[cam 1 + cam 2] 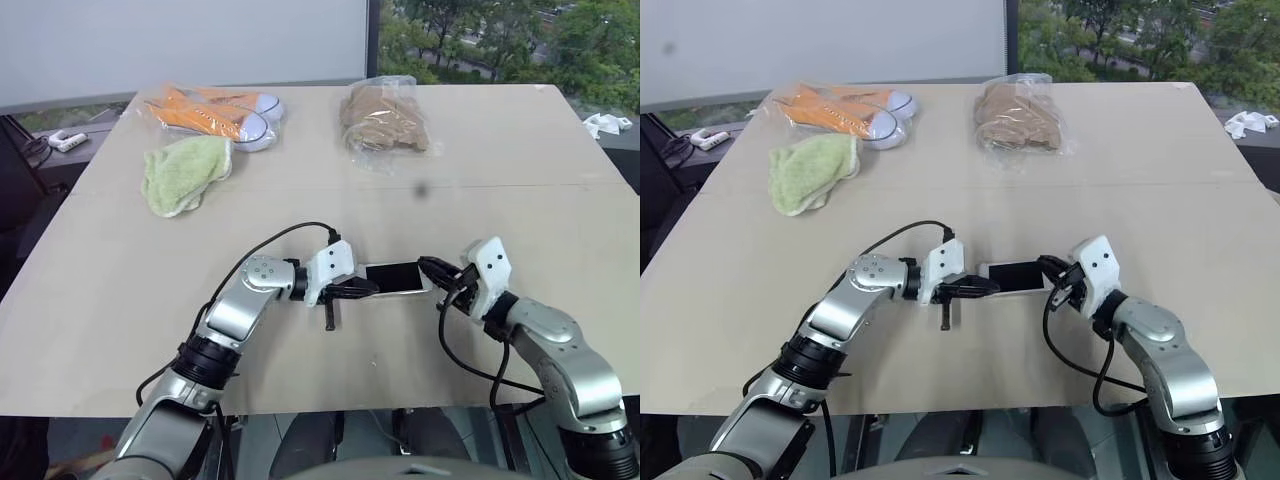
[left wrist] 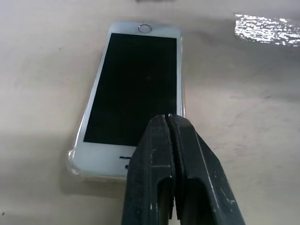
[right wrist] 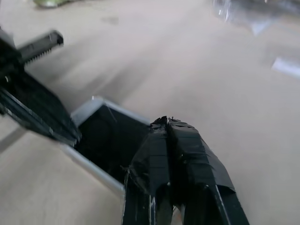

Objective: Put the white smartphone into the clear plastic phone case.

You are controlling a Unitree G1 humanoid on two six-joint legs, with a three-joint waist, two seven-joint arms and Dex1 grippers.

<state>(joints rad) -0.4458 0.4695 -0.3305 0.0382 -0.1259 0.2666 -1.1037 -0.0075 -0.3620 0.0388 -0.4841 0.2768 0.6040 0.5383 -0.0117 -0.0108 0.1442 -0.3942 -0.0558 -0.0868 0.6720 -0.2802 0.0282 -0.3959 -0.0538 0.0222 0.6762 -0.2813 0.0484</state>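
Note:
The white smartphone (image 1: 395,277) lies flat, screen up, on the table's near middle, between my two grippers. A thin glossy rim of the clear plastic phone case (image 2: 72,161) shows around the phone's (image 2: 133,89) corner and long edges, so the phone sits in the case. My left gripper (image 1: 366,288) is shut, its closed fingertips (image 2: 171,124) over the phone's speaker end. My right gripper (image 1: 430,268) is shut too, with its tips (image 3: 164,126) at the phone's (image 3: 105,138) opposite end. Neither gripper holds anything. Whether the tips touch the phone I cannot tell.
At the table's far side lie a green cloth (image 1: 185,172), a clear bag with orange and white shoes (image 1: 215,112) and a clear bag of brown stuff (image 1: 385,120). A seam crosses the beige table (image 1: 560,230). The table's front edge runs just under my arms.

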